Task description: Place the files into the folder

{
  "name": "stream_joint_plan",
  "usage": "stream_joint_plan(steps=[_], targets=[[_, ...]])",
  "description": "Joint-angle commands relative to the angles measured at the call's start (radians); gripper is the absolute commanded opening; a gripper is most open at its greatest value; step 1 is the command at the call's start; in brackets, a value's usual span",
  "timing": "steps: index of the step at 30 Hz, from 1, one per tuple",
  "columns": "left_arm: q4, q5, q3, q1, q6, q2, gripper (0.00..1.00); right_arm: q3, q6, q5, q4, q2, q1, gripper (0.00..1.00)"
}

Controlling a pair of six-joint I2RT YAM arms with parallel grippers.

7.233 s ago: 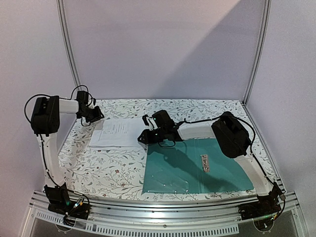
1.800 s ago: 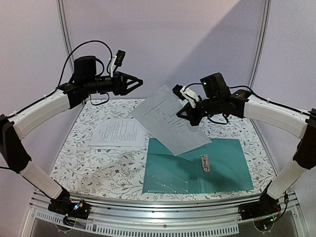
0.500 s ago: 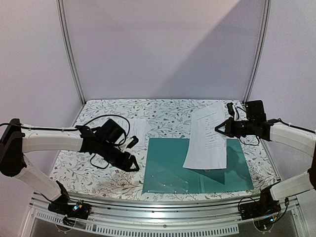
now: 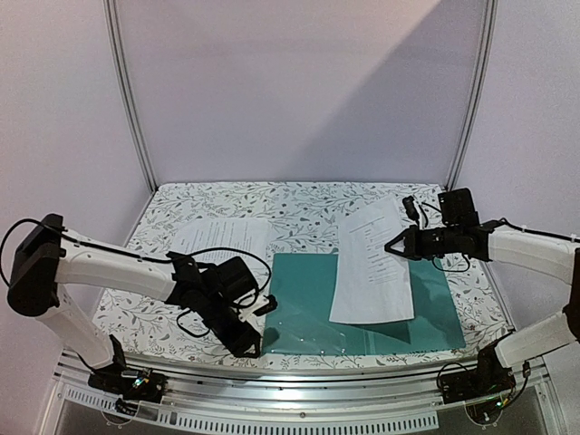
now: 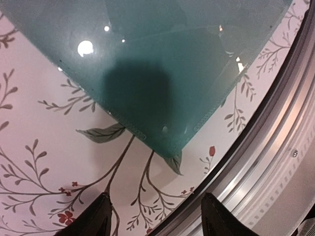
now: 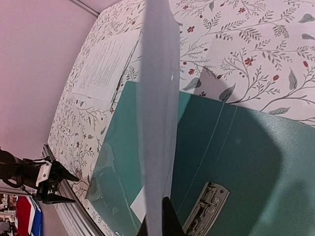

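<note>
I count one folder [image 4: 304, 313] and two sheets: one sheet [image 4: 373, 267] clamped in my right gripper [image 4: 391, 245] over the folder, the other sheet [image 4: 222, 237] flat on the table [image 4: 299, 204]. My left gripper [image 4: 252, 344] sits at the folder's near-left corner, jaws apart, empty

The top camera is looking down from high behind the near edge, taking in the whole counter [image 4: 272, 199]. The left wrist camera is facing straight down, very close over the near-left corner of the folder [image 5: 162, 73], while the right wrist camera is looking from higher up, edge-on along the sheet [image 6: 157, 123], across that same folder
</note>
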Motion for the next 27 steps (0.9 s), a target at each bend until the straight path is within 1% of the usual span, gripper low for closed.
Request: stream_joint_plan(steps=[1,5,10,18,23,27], targets=[[-0.065,-0.117,0.056,-0.049,0.018,0.028,0.62,0.02,-0.018,-0.003,-0.026,0.023,0.032,0.0],[-0.099,-0.227,0.097,-0.109,0.014,0.075,0.62,0.019,-0.023,0.005,-0.034,0.025,0.038,0.0],[-0.069,-0.31,0.113,-0.159,-0.017,0.115,0.62,0.016,-0.033,0.014,-0.044,0.02,0.037,0.0],[-0.002,-0.341,0.107,-0.166,-0.071,0.14,0.62,0.02,-0.046,0.003,-0.043,0.006,0.037,0.0],[0.027,-0.361,0.098,-0.166,-0.087,0.156,0.61,0.017,-0.037,-0.028,-0.037,0.043,0.04,0.0],[0.044,-0.356,0.086,-0.166,-0.093,0.169,0.59,0.008,-0.017,-0.039,0.006,0.078,0.045,0.0]])
